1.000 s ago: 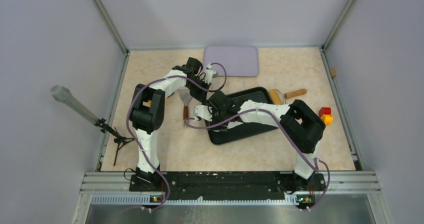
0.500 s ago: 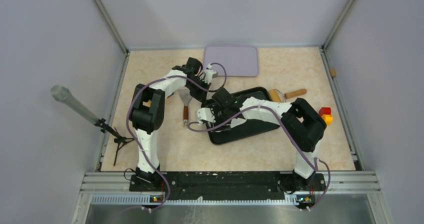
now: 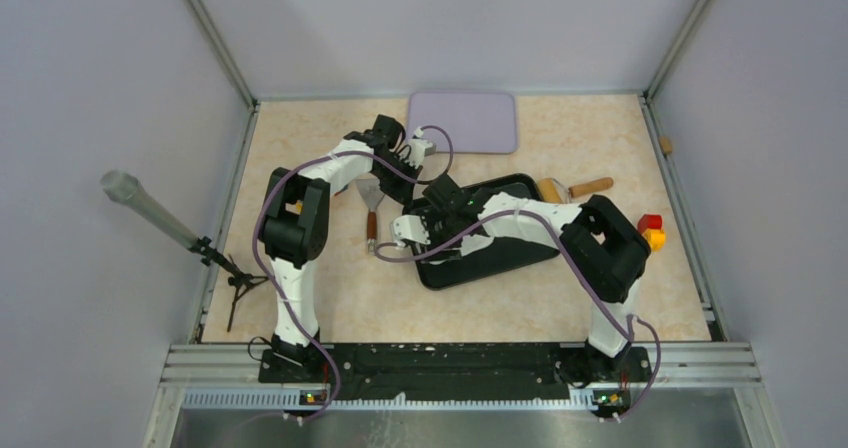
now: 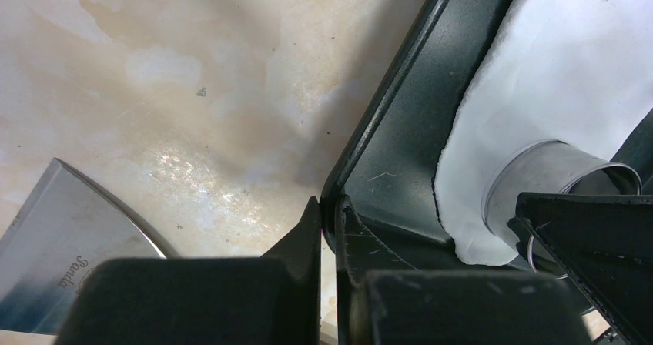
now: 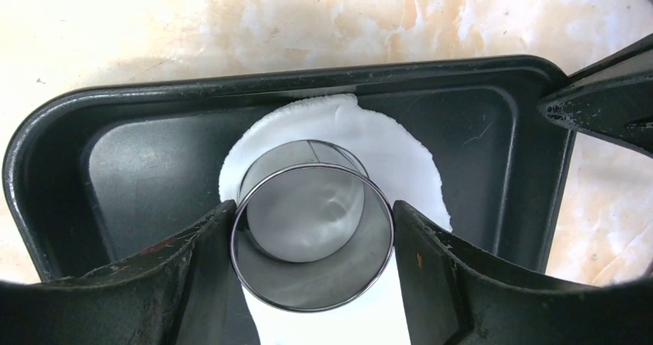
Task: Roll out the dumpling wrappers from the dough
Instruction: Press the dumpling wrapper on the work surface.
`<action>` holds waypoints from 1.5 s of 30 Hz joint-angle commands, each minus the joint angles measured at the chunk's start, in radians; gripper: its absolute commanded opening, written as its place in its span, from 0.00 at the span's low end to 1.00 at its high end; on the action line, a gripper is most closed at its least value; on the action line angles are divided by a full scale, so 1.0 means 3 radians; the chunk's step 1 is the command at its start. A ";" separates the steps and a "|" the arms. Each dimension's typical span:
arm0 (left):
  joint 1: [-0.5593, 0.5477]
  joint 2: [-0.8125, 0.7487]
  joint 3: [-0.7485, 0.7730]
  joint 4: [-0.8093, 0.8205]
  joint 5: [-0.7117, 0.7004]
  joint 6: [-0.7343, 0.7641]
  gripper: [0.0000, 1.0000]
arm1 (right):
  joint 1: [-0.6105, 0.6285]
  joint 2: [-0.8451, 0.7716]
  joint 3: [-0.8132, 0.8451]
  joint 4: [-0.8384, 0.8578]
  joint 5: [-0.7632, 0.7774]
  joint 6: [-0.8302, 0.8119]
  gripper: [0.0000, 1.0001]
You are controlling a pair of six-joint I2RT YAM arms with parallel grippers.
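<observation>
The dough [image 5: 393, 152] is a flattened white sheet lying in the black tray [image 5: 138, 145]. My right gripper [image 5: 312, 206] is shut on a round metal ring cutter [image 5: 312, 272] that stands on the dough. Dough shows inside the ring; no separate small wrapper disc is in view. My left gripper [image 4: 329, 206] is shut on the tray's rim [image 4: 400, 91] at its far left corner, with the dough [image 4: 554, 68] and cutter [image 4: 550, 175] just beyond. From above, both grippers, left [image 3: 418, 180] and right [image 3: 448, 208], meet at the tray's [image 3: 500, 258] left end.
A metal scraper with a wooden handle [image 3: 372, 208] lies left of the tray; its blade [image 4: 54, 237] is beside my left fingers. A purple board [image 3: 462, 121] lies at the back. A wooden-handled tool [image 3: 575, 188] and red and yellow blocks [image 3: 651, 230] lie right of the tray.
My right wrist has turned slightly in place over the tray's left end with the cutter. The left arm has not moved.
</observation>
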 commanded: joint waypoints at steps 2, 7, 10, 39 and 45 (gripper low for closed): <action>-0.0041 -0.0038 -0.0086 -0.0001 0.0044 0.0001 0.00 | -0.0010 0.0072 -0.0203 0.0047 0.0227 0.0381 0.60; -0.0042 -0.0055 -0.0090 0.0000 0.0033 -0.0012 0.00 | 0.0054 0.0017 -0.0374 0.0199 0.0442 0.0648 0.60; -0.0043 -0.0060 -0.0090 -0.0001 0.0027 -0.0010 0.00 | 0.0136 0.0025 -0.0423 0.0238 0.0592 0.0801 0.61; -0.0008 -0.0173 0.0015 -0.0014 0.0017 -0.0063 0.34 | -0.0214 -0.0693 0.0626 -0.0446 -0.0429 0.1031 0.96; 0.0074 -0.0449 0.0049 0.0011 -0.0048 -0.0125 0.74 | -0.0261 -0.1245 -0.0116 0.0029 -0.0381 0.0906 0.96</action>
